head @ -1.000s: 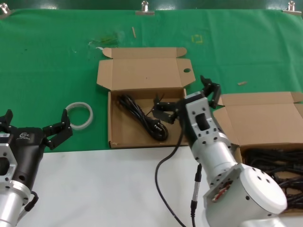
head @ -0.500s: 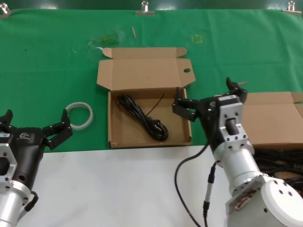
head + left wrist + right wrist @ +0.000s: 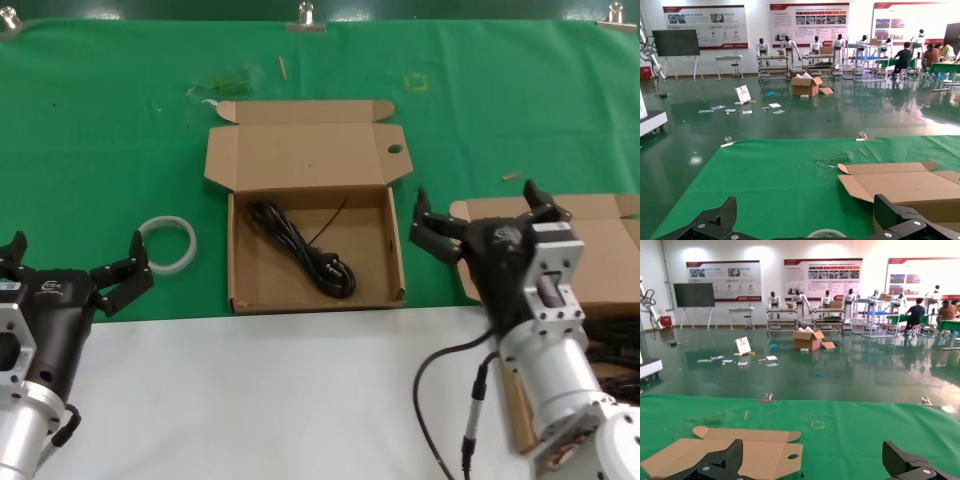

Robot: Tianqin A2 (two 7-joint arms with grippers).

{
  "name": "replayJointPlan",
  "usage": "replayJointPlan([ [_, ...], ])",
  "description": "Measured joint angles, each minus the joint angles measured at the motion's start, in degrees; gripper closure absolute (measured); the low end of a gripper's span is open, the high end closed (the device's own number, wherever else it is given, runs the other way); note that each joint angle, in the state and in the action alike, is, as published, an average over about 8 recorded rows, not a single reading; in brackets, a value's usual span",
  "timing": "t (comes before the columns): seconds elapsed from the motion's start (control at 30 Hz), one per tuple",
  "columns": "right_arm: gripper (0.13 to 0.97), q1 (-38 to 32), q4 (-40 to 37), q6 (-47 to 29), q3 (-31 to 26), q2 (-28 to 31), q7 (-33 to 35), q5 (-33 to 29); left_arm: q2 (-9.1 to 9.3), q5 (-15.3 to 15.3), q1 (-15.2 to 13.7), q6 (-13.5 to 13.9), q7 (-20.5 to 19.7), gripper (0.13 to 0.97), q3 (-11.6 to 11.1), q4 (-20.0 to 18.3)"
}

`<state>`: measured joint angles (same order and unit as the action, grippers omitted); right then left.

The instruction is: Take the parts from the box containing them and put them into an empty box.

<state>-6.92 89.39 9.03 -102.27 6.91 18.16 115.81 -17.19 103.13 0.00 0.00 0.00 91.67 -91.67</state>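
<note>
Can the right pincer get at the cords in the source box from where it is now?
Probably yes. The right pincer is open, empty, above the lid of the box at the right. The cords lie uncovered just below, though the arm itself hides part of them.

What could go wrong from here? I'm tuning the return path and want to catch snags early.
The right gripper, open and empty, hangs over the lid of the box containing them; dropping straight down, it might catch that lid.

The parts look tangled, so a grasp may lift several cords.

One cord lies diagonally in the holed box, so the next cord may pile on it.
</note>
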Motion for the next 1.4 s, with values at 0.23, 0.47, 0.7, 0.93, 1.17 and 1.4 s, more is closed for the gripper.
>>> replayJointPlan([
  [0.23,0.129,2.8,0.9,-3.6,4.2,0.0,-7.2,-5.1,0.0,0.0,0.0,0.0,0.0,0.132,0.0,0.0],
  [0.47,0.129,5.3,1.7,-6.9,8.1,0.0,-13.8,-9.7,0.0,0.0,0.0,0.0,0.0,0.132,0.0,0.0],
  [0.7,0.129,5.9,2.0,-7.7,9.1,0.0,-15.5,-10.8,0.0,0.0,0.0,0.0,0.0,0.132,0.0,0.0],
  [0.93,0.129,5.9,2.0,-7.7,9.1,0.0,-15.5,-10.8,0.0,0.0,0.0,0.0,0.0,0.132,0.0,0.0],
  [1.17,0.129,5.9,2.0,-7.7,9.1,0.0,-15.5,-10.8,0.0,0.0,0.0,0.0,0.0,0.132,0.0,0.0],
  [1.4,0.129,5.9,2.0,-7.7,9.1,0.0,-15.5,-10.8,0.0,0.0,0.0,0.0,0.0,0.132,0.0,0.0],
])
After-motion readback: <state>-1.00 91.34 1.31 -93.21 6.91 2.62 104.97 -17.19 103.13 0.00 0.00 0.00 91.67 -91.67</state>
